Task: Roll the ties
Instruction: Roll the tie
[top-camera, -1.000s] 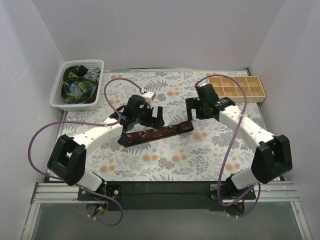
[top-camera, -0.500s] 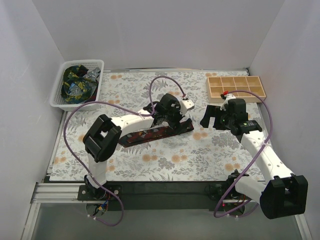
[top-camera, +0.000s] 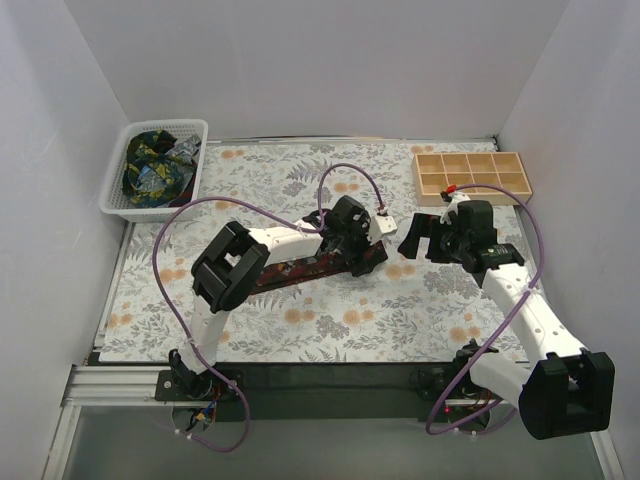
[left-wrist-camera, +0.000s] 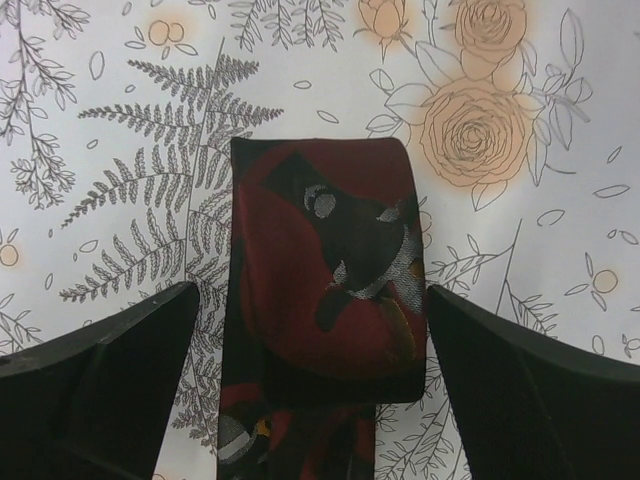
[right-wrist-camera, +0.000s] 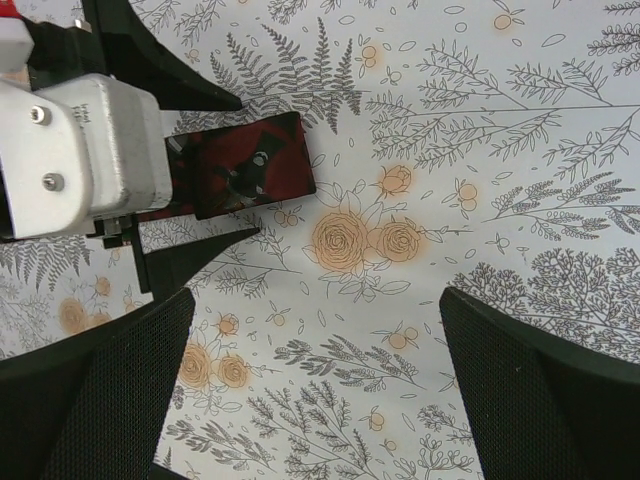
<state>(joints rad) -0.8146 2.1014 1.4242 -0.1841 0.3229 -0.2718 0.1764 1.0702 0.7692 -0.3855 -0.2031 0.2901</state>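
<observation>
A maroon tie (top-camera: 300, 268) with pale flecks lies flat and slanted across the middle of the floral mat. Its right end (left-wrist-camera: 320, 270) looks folded back over itself. My left gripper (top-camera: 367, 257) hovers over that end, open, with one finger (left-wrist-camera: 100, 380) on each side of the tie and not touching it. My right gripper (top-camera: 418, 243) is open and empty just right of the tie's end. In the right wrist view its jaws stand wide over bare mat (right-wrist-camera: 318, 300), with the tie's end (right-wrist-camera: 255, 165) and the left gripper (right-wrist-camera: 80, 150) at the upper left.
A white basket (top-camera: 118, 195) at the back left holds more ties (top-camera: 155, 165) with blue, green and yellow prints. A wooden compartment tray (top-camera: 470, 175) stands at the back right. White walls close in the mat on three sides.
My left gripper has moved from above the tie's middle to its right end. My right gripper has shifted a little to the right.
</observation>
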